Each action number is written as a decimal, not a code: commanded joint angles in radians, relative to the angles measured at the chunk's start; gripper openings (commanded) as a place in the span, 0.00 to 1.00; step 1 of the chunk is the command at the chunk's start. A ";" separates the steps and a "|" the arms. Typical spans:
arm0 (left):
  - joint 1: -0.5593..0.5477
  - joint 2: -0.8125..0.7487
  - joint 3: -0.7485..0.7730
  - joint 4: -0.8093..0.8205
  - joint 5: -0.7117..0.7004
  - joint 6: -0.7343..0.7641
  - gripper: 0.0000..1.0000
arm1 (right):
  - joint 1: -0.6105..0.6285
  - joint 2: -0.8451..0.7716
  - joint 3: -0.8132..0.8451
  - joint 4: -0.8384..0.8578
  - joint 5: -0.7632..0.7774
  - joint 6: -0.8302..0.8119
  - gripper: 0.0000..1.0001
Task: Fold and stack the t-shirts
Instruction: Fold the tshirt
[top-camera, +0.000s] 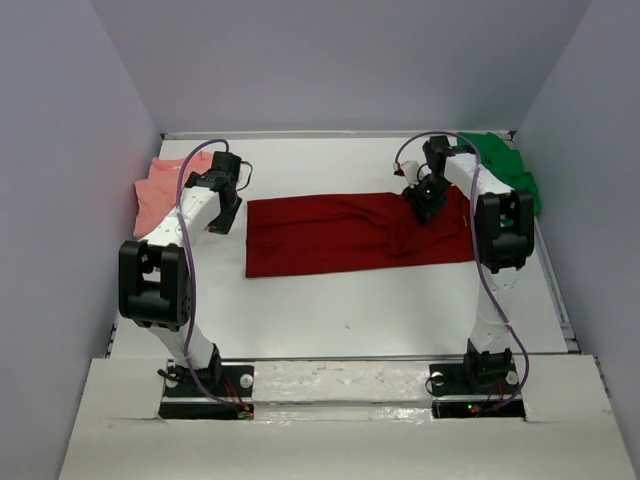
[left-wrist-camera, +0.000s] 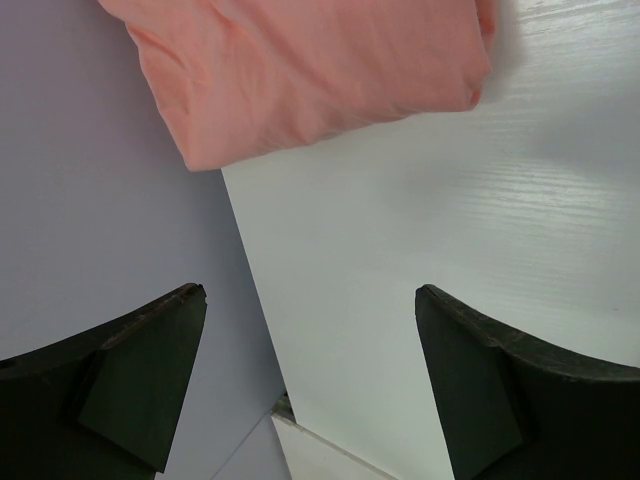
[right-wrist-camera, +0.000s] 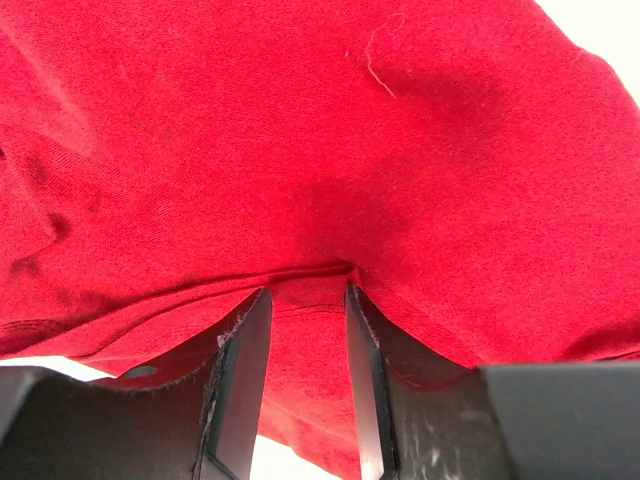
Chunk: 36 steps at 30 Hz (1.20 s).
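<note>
Dark red t-shirt (top-camera: 330, 235) lies spread across the middle of the table (top-camera: 400, 300). Salmon pink t-shirt (top-camera: 160, 190) at far left, green t-shirt (top-camera: 505, 165) at far right. Left gripper (left-wrist-camera: 310, 292) gapes wide above bare table. Right gripper (right-wrist-camera: 306, 292) is narrowly parted with red cloth between its fingers; whether it grips cannot be told.

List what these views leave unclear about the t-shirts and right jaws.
Green t-shirt: top view, right arm hides part.
Salmon pink t-shirt: left wrist view, cut by upper edge.
Right jaws' hold on dark red t-shirt: right wrist view, cloth fills the gap.
</note>
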 joint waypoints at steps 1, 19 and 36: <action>-0.008 -0.012 0.015 -0.002 -0.014 0.005 0.99 | 0.005 -0.037 0.043 0.024 0.024 -0.019 0.42; -0.011 -0.001 0.010 -0.002 -0.018 0.005 0.99 | 0.005 0.012 0.019 0.044 0.033 -0.033 0.04; -0.019 -0.026 0.024 -0.008 -0.003 0.003 0.99 | 0.005 -0.150 -0.010 -0.015 0.059 -0.041 0.00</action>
